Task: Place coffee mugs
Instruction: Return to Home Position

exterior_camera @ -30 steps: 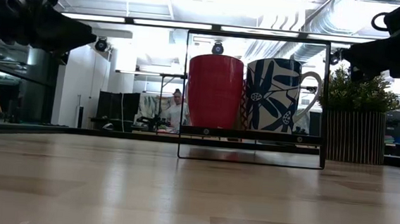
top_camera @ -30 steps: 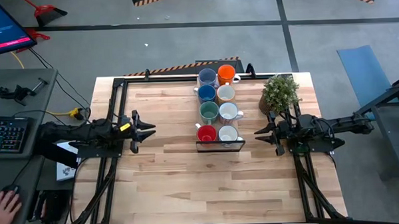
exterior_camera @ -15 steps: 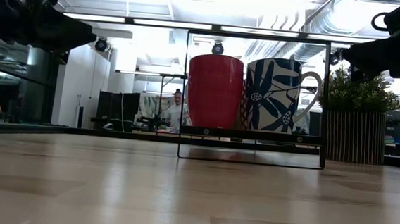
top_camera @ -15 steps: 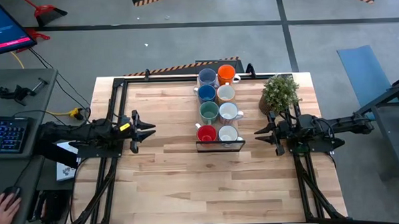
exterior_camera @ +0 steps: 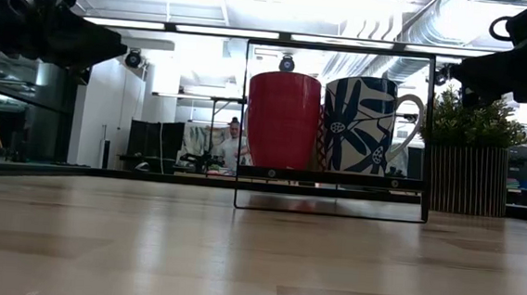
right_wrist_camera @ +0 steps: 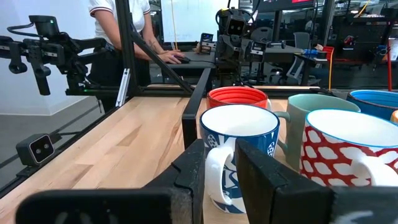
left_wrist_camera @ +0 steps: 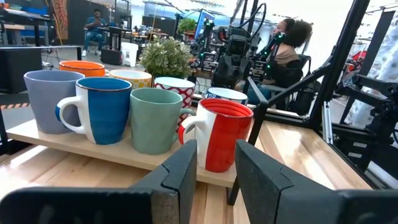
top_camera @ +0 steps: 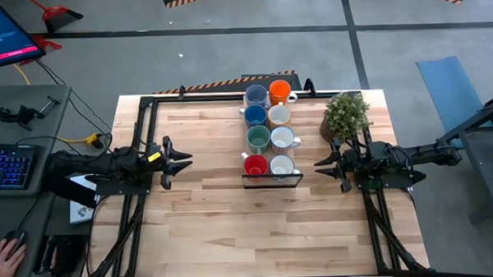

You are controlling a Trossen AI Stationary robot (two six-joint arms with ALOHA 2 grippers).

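Note:
Eight coffee mugs stand in two rows on a black-framed rack (top_camera: 273, 180) at the table's middle far side: light blue (top_camera: 256, 96), orange (top_camera: 279, 91), dark blue (top_camera: 255, 115), cream (top_camera: 278, 115), green (top_camera: 258, 137), white (top_camera: 283, 138), red (top_camera: 255, 164) and a blue-patterned white one (top_camera: 281, 165). The left gripper (top_camera: 188, 163) hovers left of the rack, pointing at it, with a narrow gap between its fingers (left_wrist_camera: 216, 162). The right gripper (top_camera: 317, 163) hovers right of the rack, also narrowly open (right_wrist_camera: 219, 155). Neither touches a mug.
A small potted plant (top_camera: 346, 114) stands just right of the rack, beside the right arm. The rack's frame (exterior_camera: 331, 178) rises above the mugs. Bare wood lies in front of the rack (top_camera: 266, 228). People sit at desks beyond the table.

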